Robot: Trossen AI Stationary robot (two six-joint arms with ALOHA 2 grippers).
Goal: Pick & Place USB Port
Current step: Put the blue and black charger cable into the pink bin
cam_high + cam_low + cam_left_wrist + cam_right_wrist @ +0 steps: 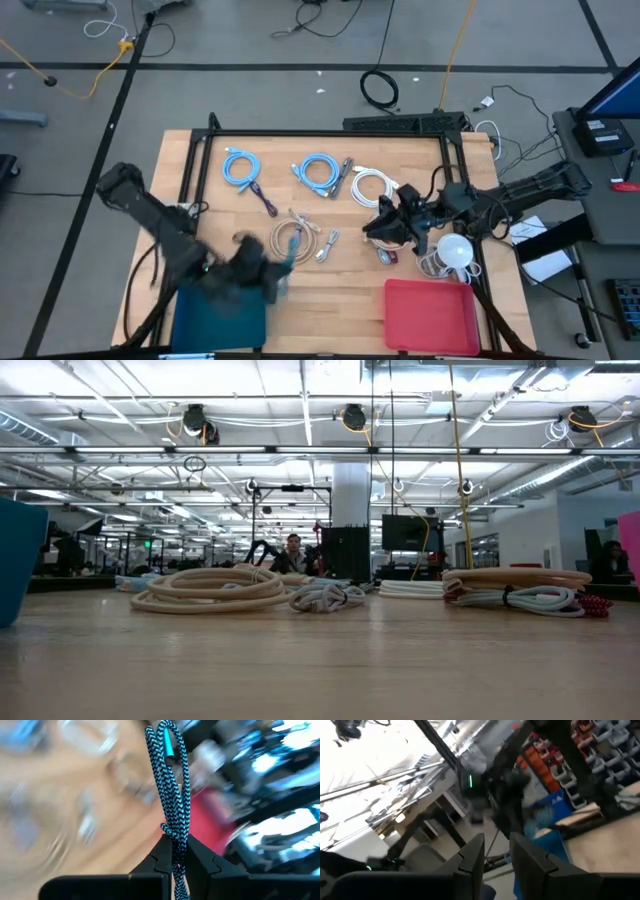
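Our left end effector (175,851), at the high view's lower left above the teal bin (220,318), clenches a dangling cable (172,795) that could snag the rim; the right end effector is part open and empty.

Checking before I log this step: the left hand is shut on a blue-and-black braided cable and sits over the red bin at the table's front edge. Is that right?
Not quite. The left hand is shut on the blue-and-black braided cable, as the left wrist view shows, but the high view puts it over the blue bin, not the red bin, which lies toward the right arm's side.
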